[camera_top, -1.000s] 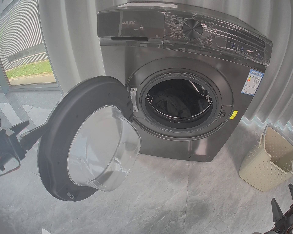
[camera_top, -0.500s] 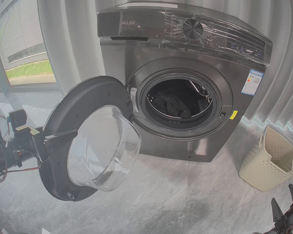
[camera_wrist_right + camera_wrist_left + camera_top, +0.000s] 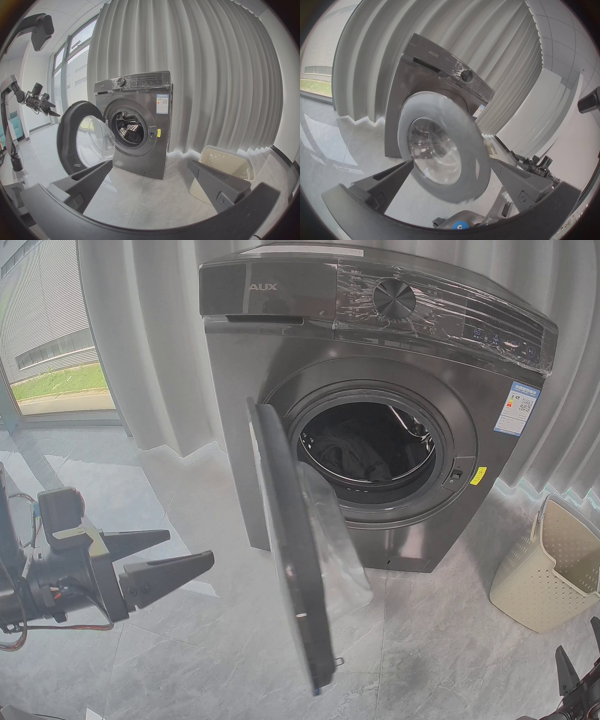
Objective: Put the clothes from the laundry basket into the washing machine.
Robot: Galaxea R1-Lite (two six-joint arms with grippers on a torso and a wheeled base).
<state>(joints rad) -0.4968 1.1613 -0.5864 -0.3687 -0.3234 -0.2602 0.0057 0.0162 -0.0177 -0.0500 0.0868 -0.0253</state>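
Observation:
The grey washing machine [image 3: 375,396] has dark clothes [image 3: 350,455] lying in its drum. Its round door [image 3: 294,540] stands edge-on to the head view, swung about halfway towards the opening. My left gripper [image 3: 169,555] is open, low and to the left of the door, a short gap away from its outer face. In the left wrist view the door [image 3: 443,150] looms between the open fingers [image 3: 390,175]. My right gripper [image 3: 150,165] is open and holds nothing, low by the cream laundry basket [image 3: 225,165], whose inside looks bare.
White curtains [image 3: 156,346] hang behind the machine, with a window at the far left. The basket [image 3: 556,565] stands on the grey tiled floor [image 3: 425,640] right of the machine. Open floor lies in front of the machine.
My left gripper has come in from the far left and swept rightward. The door has swung from wide open to roughly half shut. The right arm and basket have kept still.

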